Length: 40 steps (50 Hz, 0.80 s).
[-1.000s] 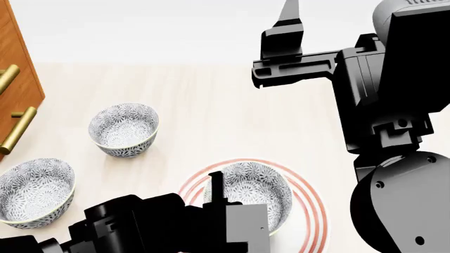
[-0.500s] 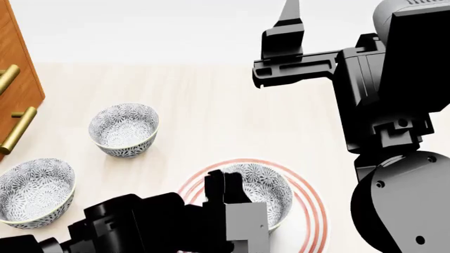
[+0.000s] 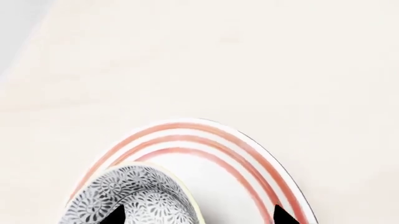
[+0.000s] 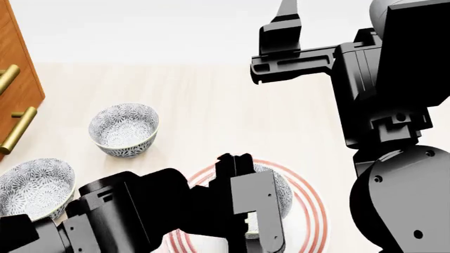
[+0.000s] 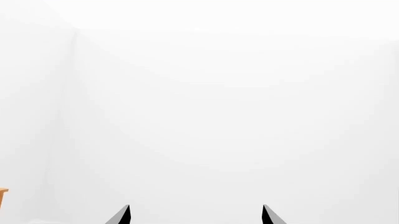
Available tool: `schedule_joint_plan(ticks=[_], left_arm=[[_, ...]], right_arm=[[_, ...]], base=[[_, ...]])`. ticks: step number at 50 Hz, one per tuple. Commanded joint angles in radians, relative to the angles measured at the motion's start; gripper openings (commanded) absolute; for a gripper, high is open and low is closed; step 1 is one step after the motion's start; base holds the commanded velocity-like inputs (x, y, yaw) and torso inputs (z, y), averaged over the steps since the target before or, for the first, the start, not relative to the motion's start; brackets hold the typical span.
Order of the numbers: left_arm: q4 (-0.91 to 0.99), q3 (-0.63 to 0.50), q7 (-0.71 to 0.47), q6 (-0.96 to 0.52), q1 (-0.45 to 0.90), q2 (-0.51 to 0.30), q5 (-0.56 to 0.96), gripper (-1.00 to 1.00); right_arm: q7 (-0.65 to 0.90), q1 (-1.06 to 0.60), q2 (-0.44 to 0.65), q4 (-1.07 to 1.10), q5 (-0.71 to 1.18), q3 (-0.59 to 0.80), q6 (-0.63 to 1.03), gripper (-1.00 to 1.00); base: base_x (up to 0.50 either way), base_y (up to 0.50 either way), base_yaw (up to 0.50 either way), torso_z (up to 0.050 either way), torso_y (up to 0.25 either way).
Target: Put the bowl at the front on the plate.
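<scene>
Already the bowl (image 4: 280, 191) is seen resting on the plate (image 4: 314, 211), near the plate's middle in the head view, with most of it hidden behind the left gripper (image 4: 235, 161). From the left wrist view, the bowl (image 3: 134, 198) sits inside the red rings of the plate (image 3: 249, 158), and the two dark fingertips (image 3: 281, 215) are set wide apart, one over the bowl's inside and the other beyond its rim over the plate; no grip on the bowl can be made out. Two other patterned bowls are placed on the pale wooden table (image 4: 211, 105): one (image 4: 124, 129) farther back and one (image 4: 33, 191) at the left edge, beside a wooden cabinet (image 4: 18, 68) with brass handles. The right gripper (image 4: 283, 26) is held high above the table, and its fingertips (image 5: 121, 215) are shown parted against a blank white wall, holding nothing.
</scene>
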State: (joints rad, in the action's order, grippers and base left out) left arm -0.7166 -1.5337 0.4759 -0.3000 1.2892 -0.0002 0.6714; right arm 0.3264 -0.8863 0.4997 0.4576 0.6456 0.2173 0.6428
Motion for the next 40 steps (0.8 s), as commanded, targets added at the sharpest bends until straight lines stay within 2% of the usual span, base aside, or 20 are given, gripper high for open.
schedule_joint_plan(ticks=[1, 9, 15, 29, 40], left_arm=[[0.005, 0.006, 0.013, 0.008, 0.044, 0.000, 0.128, 1.00], [-0.005, 0.009, 0.018, 0.027, 0.067, 0.000, 0.184, 1.00], [-0.020, 0.078, 0.037, 0.024, 0.091, -0.005, 0.286, 1.00], [-0.140, 0.140, 0.047, 0.083, 0.114, -0.004, 0.335, 1.00], [-0.238, 0.107, 0.026, 0.156, 0.114, -0.001, 0.365, 1.00]], right_arm=[[0.003, -0.003, 0.001, -0.003, 0.000, 0.003, 0.001, 1.00], [0.005, 0.005, 0.006, -0.004, -0.010, 0.008, -0.003, 1.00], [0.006, 0.010, 0.009, -0.001, -0.009, 0.006, -0.007, 1.00], [0.012, 0.007, 0.009, 0.004, -0.007, 0.008, -0.005, 1.00], [0.011, 0.000, 0.006, -0.001, -0.008, 0.014, -0.007, 1.00]], base=[[0.00, 0.00, 0.00, 0.000, 0.000], [0.00, 0.00, 0.00, 0.000, 0.000], [0.00, 0.00, 0.00, 0.000, 0.000], [0.00, 0.00, 0.00, 0.000, 0.000], [0.00, 0.00, 0.00, 0.000, 0.000]])
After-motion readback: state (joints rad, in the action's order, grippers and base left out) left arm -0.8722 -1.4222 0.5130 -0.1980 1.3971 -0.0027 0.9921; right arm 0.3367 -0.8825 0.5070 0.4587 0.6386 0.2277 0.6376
